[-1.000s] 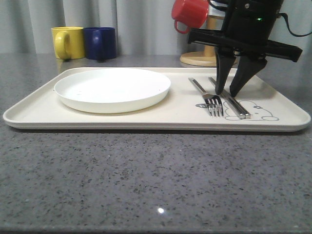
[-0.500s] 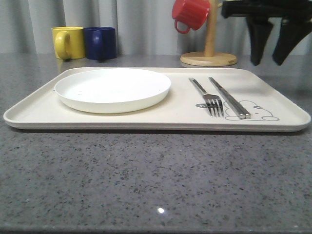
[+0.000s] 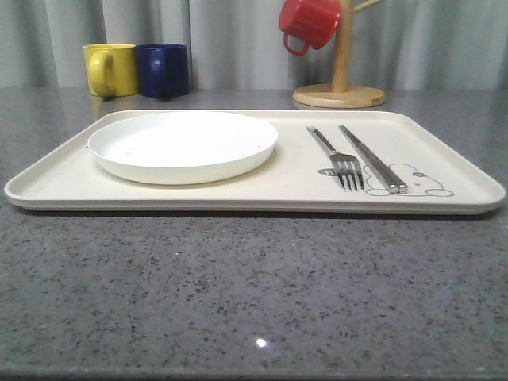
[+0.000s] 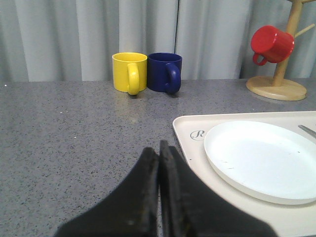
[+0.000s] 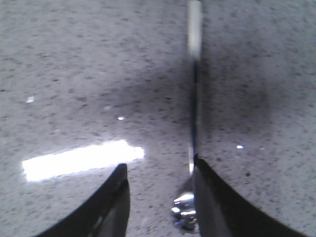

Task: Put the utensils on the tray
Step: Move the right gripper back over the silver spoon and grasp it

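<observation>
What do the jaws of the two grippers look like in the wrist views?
The left gripper has two matte black fingers that are broad at the base and taper to narrow tips. The right gripper has black fingers of the same kind, curved on their inner edges and blurred here. No cables or markings are visible on them.

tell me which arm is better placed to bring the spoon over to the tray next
Right, likely. Its open gripper hangs just above the grey counter with the spoon lying by one finger. The left gripper is shut beside the tray, near the plate, with no utensil by it.
</observation>
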